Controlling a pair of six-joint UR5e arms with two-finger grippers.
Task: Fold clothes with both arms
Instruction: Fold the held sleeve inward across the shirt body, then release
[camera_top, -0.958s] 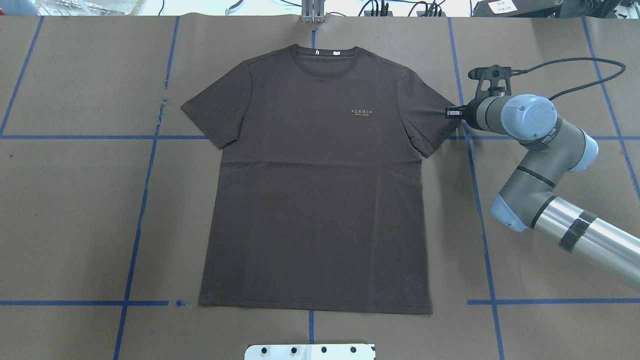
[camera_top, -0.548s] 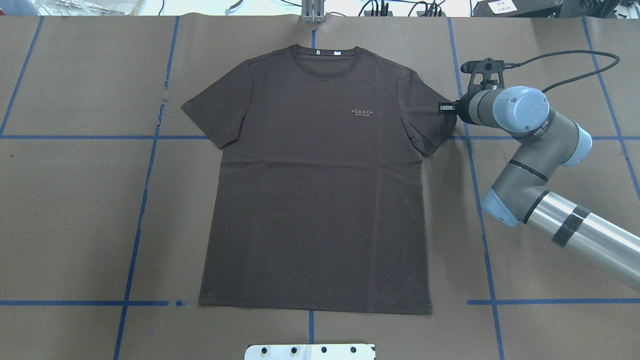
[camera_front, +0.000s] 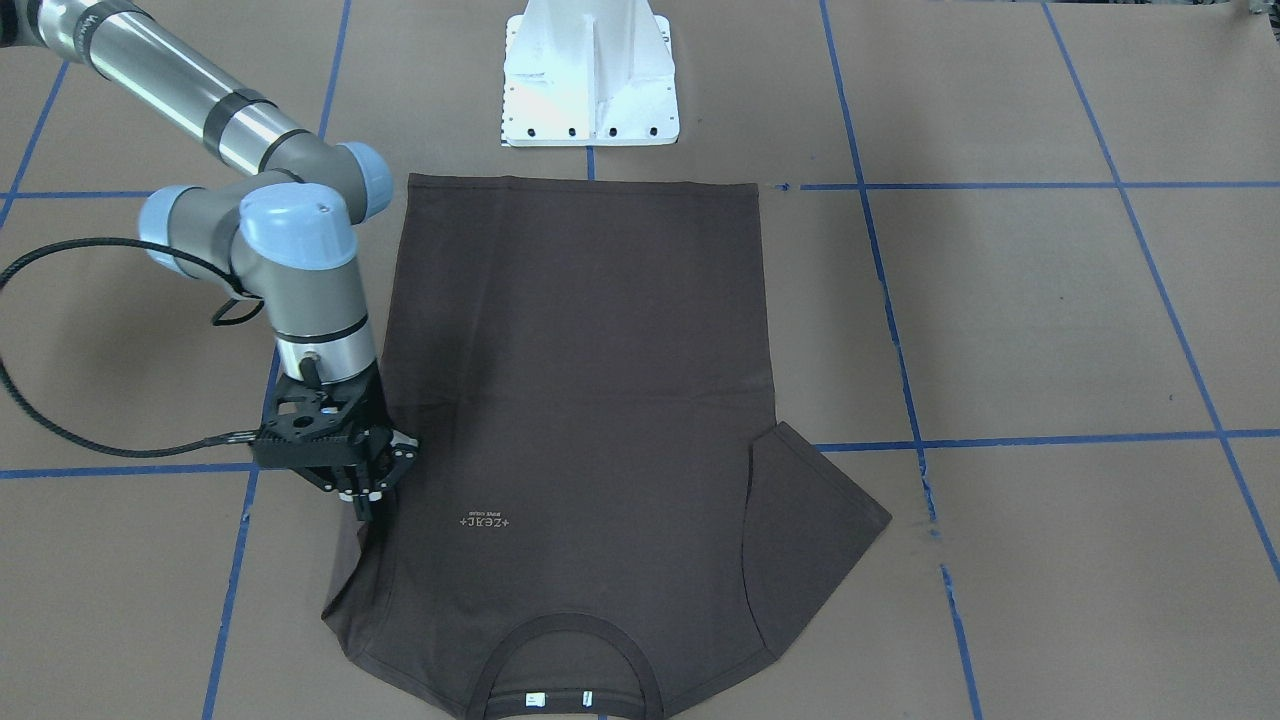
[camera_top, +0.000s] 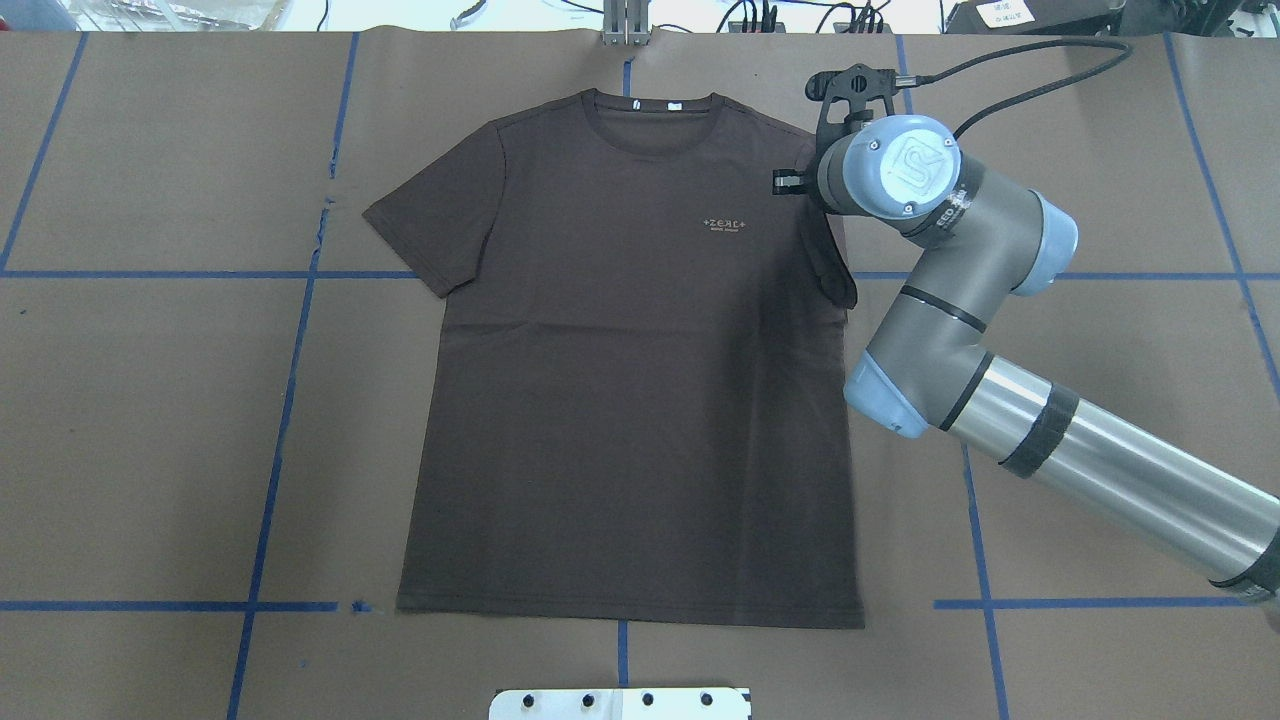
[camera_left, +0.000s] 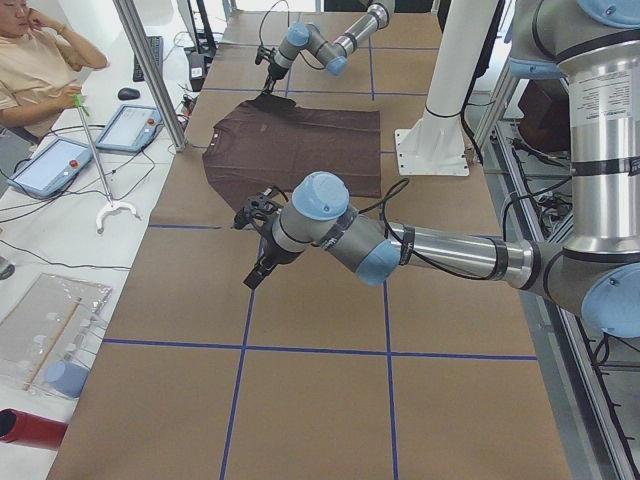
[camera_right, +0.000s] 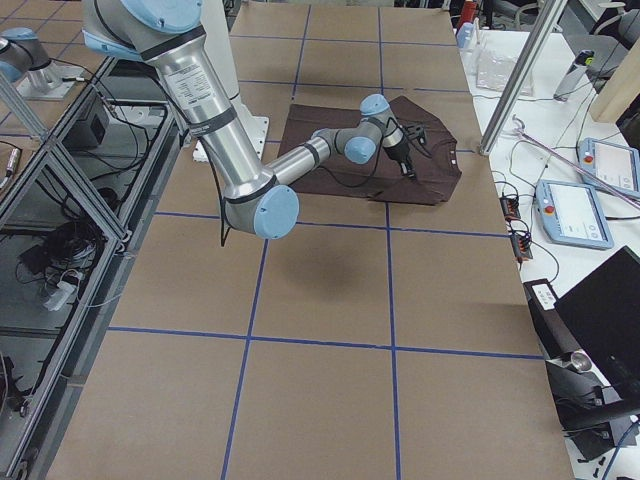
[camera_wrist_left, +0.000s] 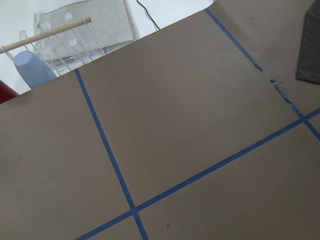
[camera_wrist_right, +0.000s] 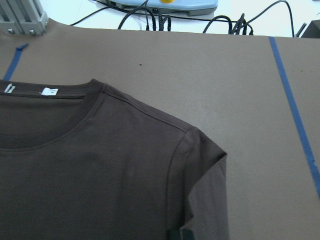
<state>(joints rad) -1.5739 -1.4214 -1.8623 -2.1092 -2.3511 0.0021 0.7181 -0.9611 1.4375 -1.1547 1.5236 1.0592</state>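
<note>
Exterior front-facing view: the right gripper (camera_front: 366, 497) is pinched tight on the T-shirt (camera_front: 580, 350) sleeve, cloth hanging just beneath it, the body flat alongside. The left gripper (camera_left: 254, 274) hangs well apart from the T-shirt; its opening I cannot tell.

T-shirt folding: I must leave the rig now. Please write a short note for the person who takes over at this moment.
Right gripper: jaws look shut on the T-shirt at its right-side sleeve, which is lifted but not yet folded over the body.
Left gripper: over bare table, away from the shirt; open or shut cannot be told.
T-shirt: lies flat, front up, collar away from the robot; left-side sleeve spread out.
Done: first sleeve fold begun.
Left: finish this sleeve, fold the other sleeve, then probably fold the body.
</note>
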